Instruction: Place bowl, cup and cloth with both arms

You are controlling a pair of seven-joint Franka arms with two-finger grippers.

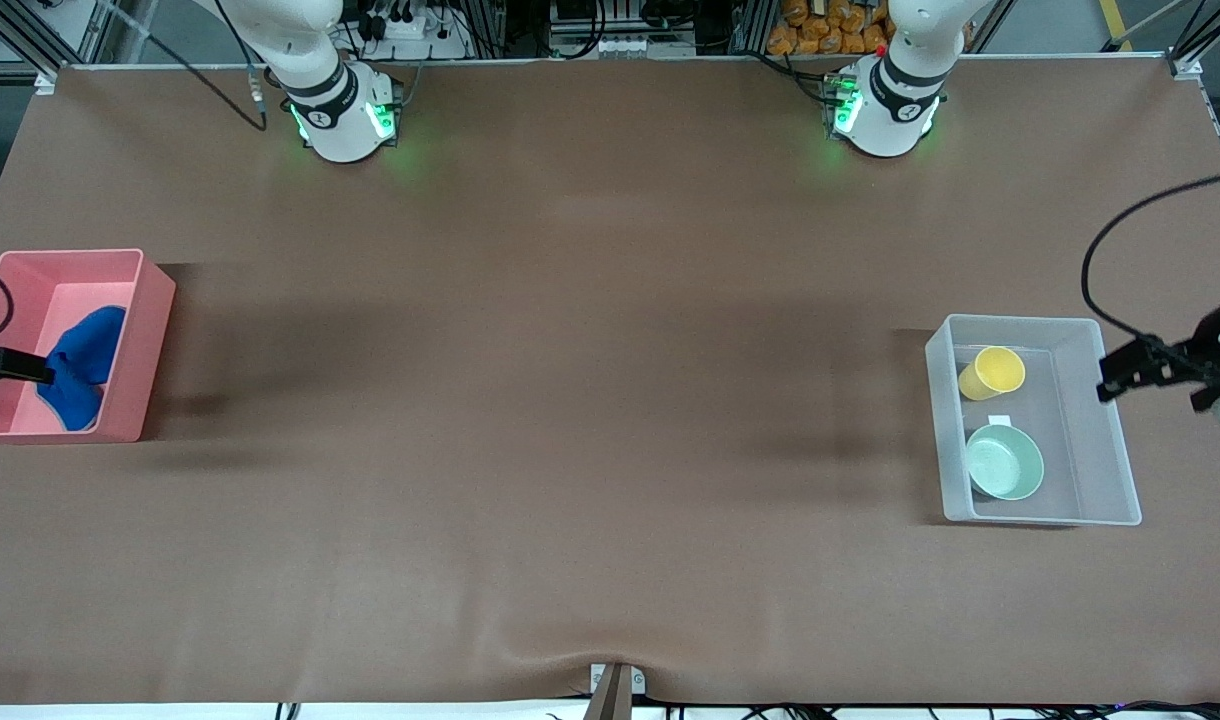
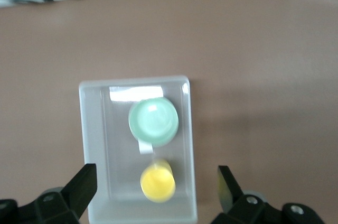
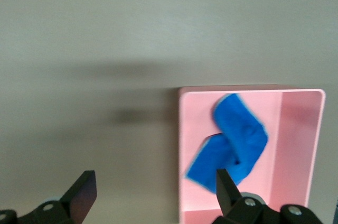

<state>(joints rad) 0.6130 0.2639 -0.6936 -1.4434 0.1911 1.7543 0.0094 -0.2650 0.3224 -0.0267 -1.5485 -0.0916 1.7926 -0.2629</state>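
Front view looks down from high across the table (image 1: 570, 400); each wrist view looks down on one bin

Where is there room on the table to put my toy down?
The brown table lies bare between the pink bin holding the cloth and the clear bin. That clear bin is crowded: cup and bowl fill it.

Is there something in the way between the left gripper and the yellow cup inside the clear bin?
Nothing visible. The left gripper hangs open above the clear bin, and the cup lies uncovered, apart from the bowl.
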